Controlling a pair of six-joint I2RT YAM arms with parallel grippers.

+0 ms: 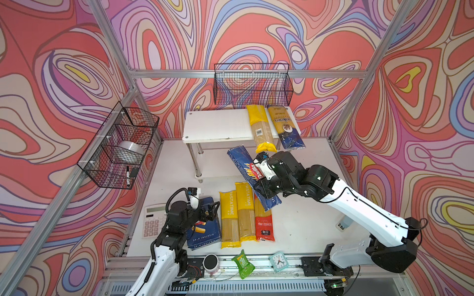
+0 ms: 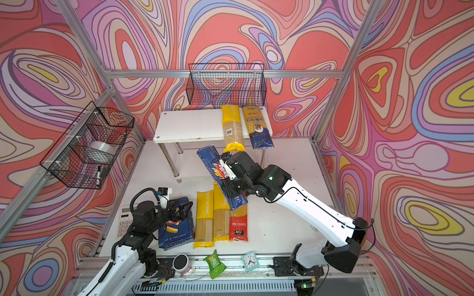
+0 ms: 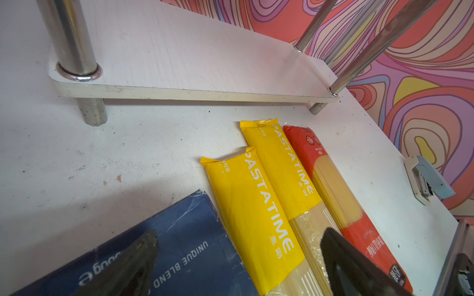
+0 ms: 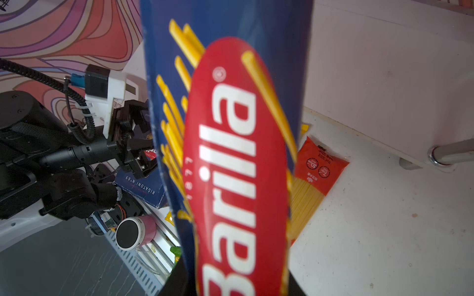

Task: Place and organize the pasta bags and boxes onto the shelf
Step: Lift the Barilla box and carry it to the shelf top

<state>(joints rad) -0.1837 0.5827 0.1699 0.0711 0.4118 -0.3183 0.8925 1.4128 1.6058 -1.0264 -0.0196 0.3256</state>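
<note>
My right gripper (image 1: 262, 176) (image 4: 234, 282) is shut on the long narrow Barilla spaghetti box (image 1: 247, 169) (image 2: 218, 171) (image 4: 230, 128). The box hangs tilted above the table in front of the white shelf (image 1: 218, 125). A yellow bag (image 1: 260, 128) and a gold and dark blue bag (image 1: 284, 125) lie on the shelf's top tier and overhang its front edge. Two yellow bags (image 1: 229, 220) (image 1: 246, 212) and a red bag (image 1: 264, 225) lie side by side on the table. My left gripper (image 1: 211, 208) (image 3: 241, 234) is open over the wide rigatoni box (image 1: 205, 233) (image 3: 179, 243).
Black wire baskets hang on the back wall (image 1: 252, 84) and the left wall (image 1: 120, 146). A calculator (image 1: 154, 220) lies left of the rigatoni box. A pink speaker (image 1: 210, 264), a green packet (image 1: 242, 264) and a clock (image 1: 279, 261) line the front rail. A stapler (image 1: 343, 224) sits at the right.
</note>
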